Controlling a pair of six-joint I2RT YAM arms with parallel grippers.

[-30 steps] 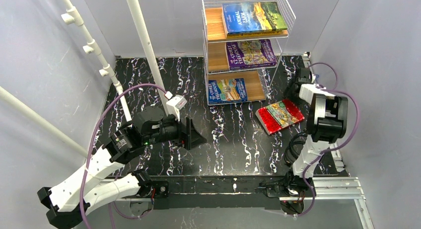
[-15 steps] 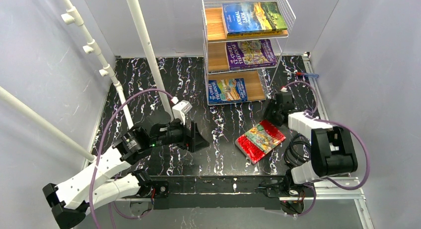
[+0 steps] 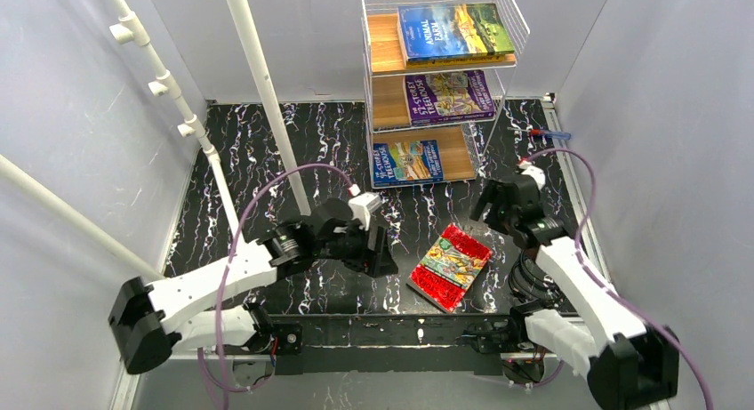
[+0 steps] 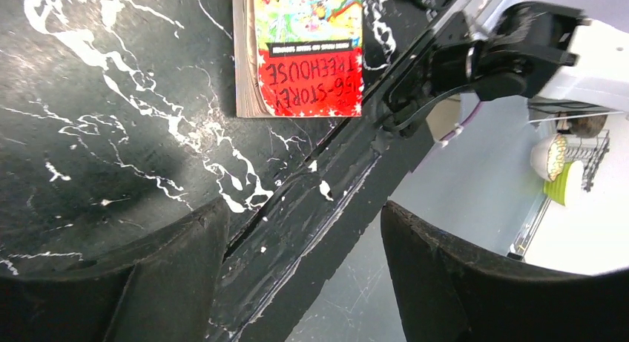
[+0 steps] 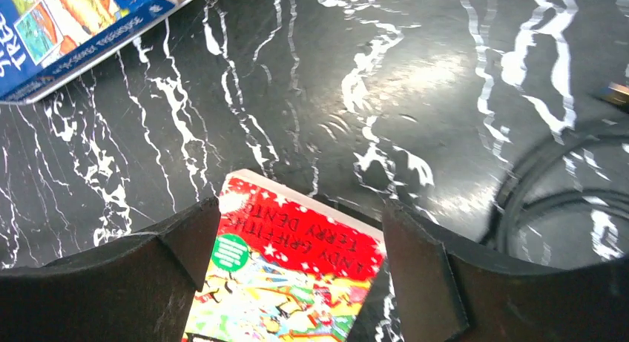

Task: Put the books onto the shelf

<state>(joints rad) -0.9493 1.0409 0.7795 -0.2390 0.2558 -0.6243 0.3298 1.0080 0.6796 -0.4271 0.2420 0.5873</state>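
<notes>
Red Treehouse book (image 3: 450, 268) lies unshelved on the bench (image 3: 267, 143) between the spread left pincer (image 3: 381, 253) and spread right pincer (image 3: 494, 205), so next one must pinch its edge.

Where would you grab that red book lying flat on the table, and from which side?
Probably its far short edge, reached from the shelf side by the right gripper, whose open jaws frame that edge. The red book lies flat and thin on the table, so only an edge gives anything to pinch, with one finger slipped underneath.
</notes>
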